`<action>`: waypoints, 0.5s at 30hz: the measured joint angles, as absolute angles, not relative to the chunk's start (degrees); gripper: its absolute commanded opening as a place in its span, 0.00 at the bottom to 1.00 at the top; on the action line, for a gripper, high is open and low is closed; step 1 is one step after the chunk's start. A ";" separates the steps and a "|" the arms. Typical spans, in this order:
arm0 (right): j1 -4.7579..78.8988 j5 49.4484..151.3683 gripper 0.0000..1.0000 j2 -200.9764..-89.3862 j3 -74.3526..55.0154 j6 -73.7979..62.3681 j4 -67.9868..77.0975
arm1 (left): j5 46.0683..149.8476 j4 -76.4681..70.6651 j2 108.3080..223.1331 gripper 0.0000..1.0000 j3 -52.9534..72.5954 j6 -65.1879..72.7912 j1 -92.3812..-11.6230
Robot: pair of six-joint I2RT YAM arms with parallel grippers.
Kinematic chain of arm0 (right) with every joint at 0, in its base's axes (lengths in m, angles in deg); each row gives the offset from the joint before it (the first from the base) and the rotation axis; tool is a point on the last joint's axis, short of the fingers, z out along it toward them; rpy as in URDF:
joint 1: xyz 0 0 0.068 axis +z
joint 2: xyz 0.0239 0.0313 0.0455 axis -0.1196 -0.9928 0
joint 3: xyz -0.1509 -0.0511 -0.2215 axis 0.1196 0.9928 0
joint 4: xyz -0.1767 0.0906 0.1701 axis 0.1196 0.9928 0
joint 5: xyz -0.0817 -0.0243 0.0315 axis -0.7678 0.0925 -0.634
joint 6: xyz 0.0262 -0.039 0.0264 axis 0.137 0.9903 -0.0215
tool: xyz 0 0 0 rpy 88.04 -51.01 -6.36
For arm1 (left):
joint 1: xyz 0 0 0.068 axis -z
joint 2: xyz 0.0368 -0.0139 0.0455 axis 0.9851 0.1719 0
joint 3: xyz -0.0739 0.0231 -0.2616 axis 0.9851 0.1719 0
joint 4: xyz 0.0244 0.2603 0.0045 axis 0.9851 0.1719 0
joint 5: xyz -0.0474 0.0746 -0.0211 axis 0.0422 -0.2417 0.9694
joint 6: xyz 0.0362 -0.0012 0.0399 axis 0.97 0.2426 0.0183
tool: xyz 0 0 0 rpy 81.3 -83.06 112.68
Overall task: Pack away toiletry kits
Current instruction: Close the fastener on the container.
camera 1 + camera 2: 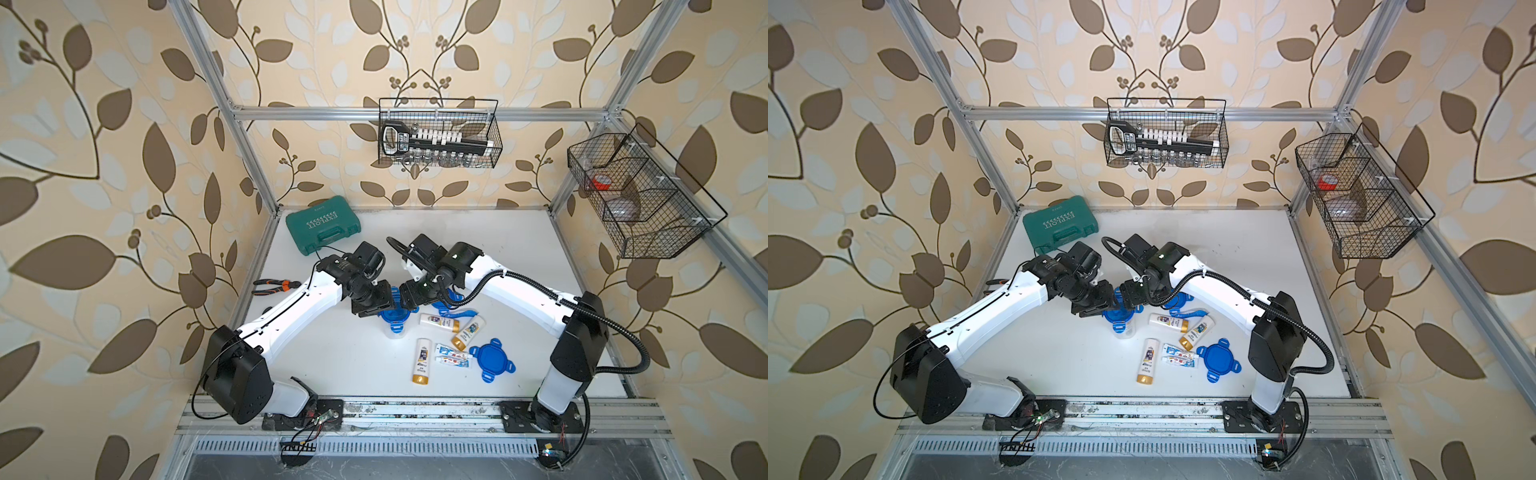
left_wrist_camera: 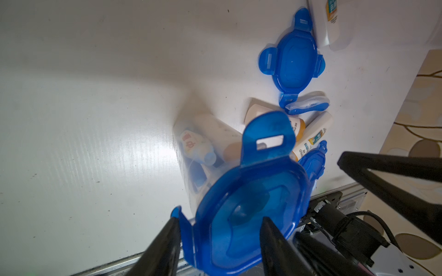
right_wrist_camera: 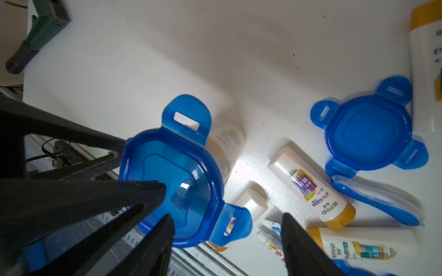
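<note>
A clear jar (image 1: 394, 330) (image 1: 1124, 330) stands mid-table with a blue four-tab lid (image 2: 248, 205) (image 3: 174, 174) on it. A toothpaste tube and a bottle show through its wall. My left gripper (image 1: 380, 306) (image 2: 220, 217) is part open at the lidded jar, one finger against a folded tab. My right gripper (image 1: 409, 301) (image 3: 226, 216) is open, its fingers either side of another tab. White gold-capped bottles (image 1: 438, 322) (image 1: 422, 360), toothpaste tubes (image 1: 452, 356), a blue toothbrush (image 3: 375, 200) and a loose lid (image 1: 491, 360) (image 1: 1218, 360) lie to the right.
Another blue lid (image 1: 451, 300) lies partly under my right arm. A green tool case (image 1: 323, 224) sits at the back left and pliers (image 1: 274, 286) lie by the left edge. Wire baskets (image 1: 438, 133) (image 1: 640, 195) hang on the frame.
</note>
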State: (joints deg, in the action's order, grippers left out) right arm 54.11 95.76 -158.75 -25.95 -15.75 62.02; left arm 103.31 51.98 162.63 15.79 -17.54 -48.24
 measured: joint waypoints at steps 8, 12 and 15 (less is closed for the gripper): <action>53.94 98.56 0.46 -158.60 -22.96 -16.51 59.85 | 103.31 51.93 162.63 0.54 15.81 -17.59 -48.24; 53.59 99.46 0.42 -158.18 -22.10 -16.84 58.85 | 103.31 51.93 162.63 0.54 15.86 -17.65 -48.24; 53.19 99.92 0.40 -157.85 -21.60 -17.30 58.43 | 103.29 51.91 162.63 0.54 15.86 -17.74 -48.24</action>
State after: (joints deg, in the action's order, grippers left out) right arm 53.19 99.92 -157.85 -21.60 -17.30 58.43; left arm 103.29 51.91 162.63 15.86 -17.74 -48.24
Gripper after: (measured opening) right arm 0.411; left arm 0.536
